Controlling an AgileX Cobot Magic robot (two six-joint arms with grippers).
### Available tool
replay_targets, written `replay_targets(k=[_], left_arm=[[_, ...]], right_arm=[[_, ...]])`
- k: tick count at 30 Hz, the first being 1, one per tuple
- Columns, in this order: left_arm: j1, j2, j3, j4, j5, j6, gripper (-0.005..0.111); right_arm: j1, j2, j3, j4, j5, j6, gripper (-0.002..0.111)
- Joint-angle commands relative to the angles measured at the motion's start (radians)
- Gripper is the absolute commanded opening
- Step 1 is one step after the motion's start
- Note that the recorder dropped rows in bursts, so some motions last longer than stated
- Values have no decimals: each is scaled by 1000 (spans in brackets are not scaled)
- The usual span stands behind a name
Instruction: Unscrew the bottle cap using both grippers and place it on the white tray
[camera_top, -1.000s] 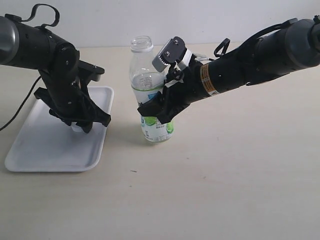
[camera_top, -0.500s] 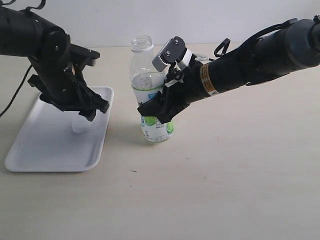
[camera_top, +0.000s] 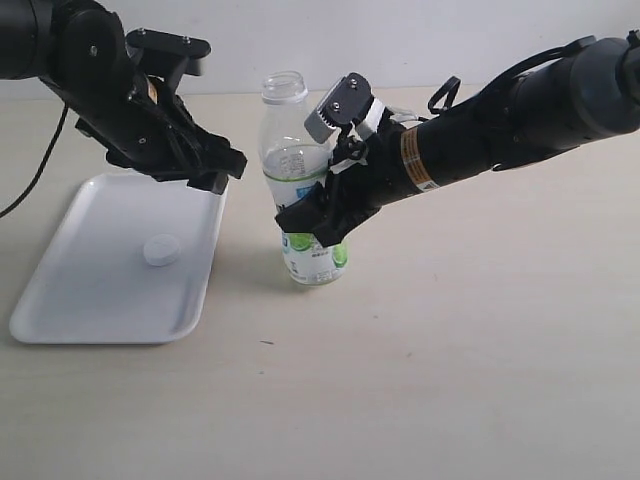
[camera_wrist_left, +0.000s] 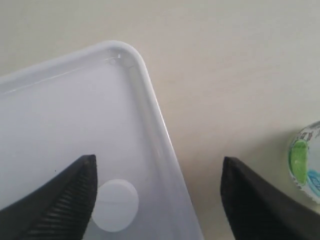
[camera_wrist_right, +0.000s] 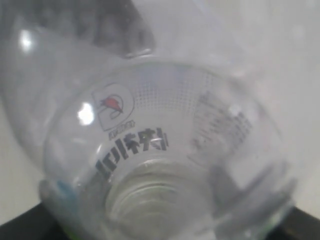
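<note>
The clear bottle (camera_top: 298, 170) stands upright at mid-table, its neck open and bare. My right gripper (camera_top: 314, 226) is shut on its labelled lower half; the right wrist view is filled by the bottle (camera_wrist_right: 165, 140). The bottle cap (camera_top: 161, 250) lies flat on the white tray (camera_top: 80, 300), near the tray's right rim. My left gripper (camera_top: 218, 172) hangs open and empty above the tray's far right corner, between the tray and the bottle. Through its wrist camera I see the left gripper (camera_wrist_left: 159, 165) over the tray's rim, the cap (camera_wrist_left: 116, 205) beside one finger (camera_wrist_left: 75, 200) on the tray (camera_wrist_left: 60, 110), and an edge of the bottle (camera_wrist_left: 306, 162).
A black cable (camera_top: 35, 185) runs down from the left arm past the tray's far left side. Bare beige tabletop (camera_top: 430, 360) stretches in front of and to the right of the bottle.
My left gripper has opened, let go of the cap on the tray, and risen up and toward the bottle. The right gripper and the bottle have not moved.
</note>
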Motion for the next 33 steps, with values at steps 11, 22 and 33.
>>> replay_targets(k=[11, 22, 33], left_arm=[[-2, -11, -2, -8, -66, 4, 68], [-2, -11, -2, -8, -82, 4, 67], [-2, -11, -2, -8, -82, 16, 67]], right_arm=[[0, -44, 4, -117, -1, 102, 68], [0, -103, 4, -130, -3, 218, 68], [-19, -117, 40, -130, 15, 232, 68]])
